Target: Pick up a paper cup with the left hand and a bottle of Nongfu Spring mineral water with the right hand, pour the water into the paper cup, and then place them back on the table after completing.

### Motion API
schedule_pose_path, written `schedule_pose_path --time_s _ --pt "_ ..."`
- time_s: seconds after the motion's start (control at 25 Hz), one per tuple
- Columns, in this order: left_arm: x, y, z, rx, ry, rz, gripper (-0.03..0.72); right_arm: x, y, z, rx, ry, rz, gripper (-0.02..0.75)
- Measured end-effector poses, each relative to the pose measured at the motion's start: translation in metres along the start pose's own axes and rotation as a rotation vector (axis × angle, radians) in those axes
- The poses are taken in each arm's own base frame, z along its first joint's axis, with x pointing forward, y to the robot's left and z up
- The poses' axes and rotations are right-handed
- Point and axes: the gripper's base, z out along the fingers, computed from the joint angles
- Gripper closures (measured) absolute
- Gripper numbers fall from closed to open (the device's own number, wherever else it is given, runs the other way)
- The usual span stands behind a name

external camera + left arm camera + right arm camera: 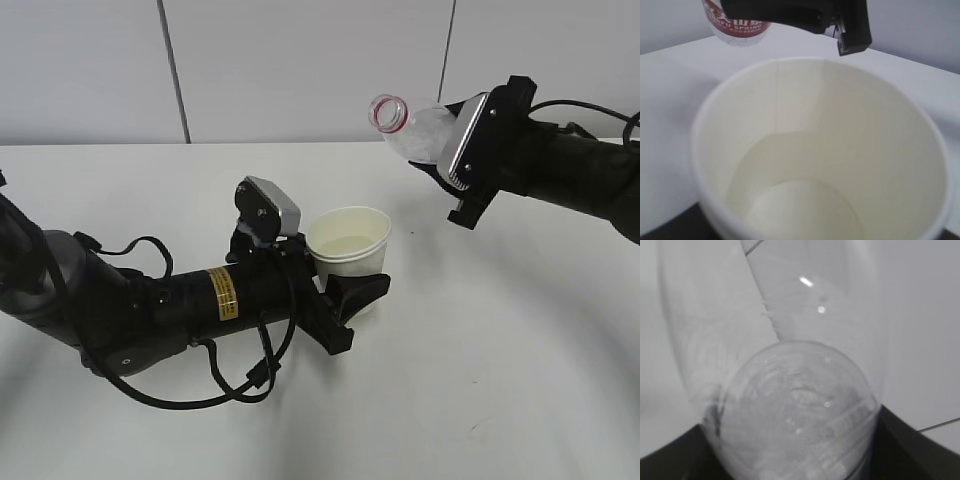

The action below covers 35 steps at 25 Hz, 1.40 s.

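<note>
Nearest the camera in the exterior view, the left hand point(345, 300) is seen stretched across the lower left of the frame, its yellow sticker point(226, 293) facing up and black cables point(240, 375) looped beneath it on the white table point(500, 380). Its fingers are clenched around the paper cup point(350, 245) at the centre of the frame; the cup is held upright, with one black finger point(358, 292) visible against its lower wall. In the left wrist view the cup point(820, 150) fills the frame, and a shallow pool of clear water point(805, 210) is seen at its bottom.

Farther back, in the upper right of the exterior view, the right hand point(455, 150) is shown raised above the table, grasping the Nongfu Spring bottle point(415, 128). The bottle is held tilted, its uncapped mouth with a red ring point(389, 112) pointing toward the upper left, well apart from the cup and above it. In the right wrist view the transparent bottle point(790, 405) is seen end-on between the dark jaws, looking almost empty. The bottle's red label point(737, 25) appears at the top of the left wrist view.
</note>
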Motion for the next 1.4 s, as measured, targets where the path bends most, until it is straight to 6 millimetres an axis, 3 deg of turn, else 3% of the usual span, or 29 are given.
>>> schedule_pose_path --time_s 0.6,1.12,1.4 --pt "-0.001 0.002 0.000 -0.016 -0.007 -0.010 0.295 0.000 0.000 0.000 0.003 0.000 0.732 0.280" --pt "0.004 0.007 -0.001 -0.065 0.036 -0.027 0.295 -0.002 -0.001 0.000 0.004 -0.025 0.978 0.280" --pt "0.002 0.027 -0.011 -0.123 0.026 -0.040 0.295 0.001 0.000 0.000 0.002 0.015 1.010 0.280"
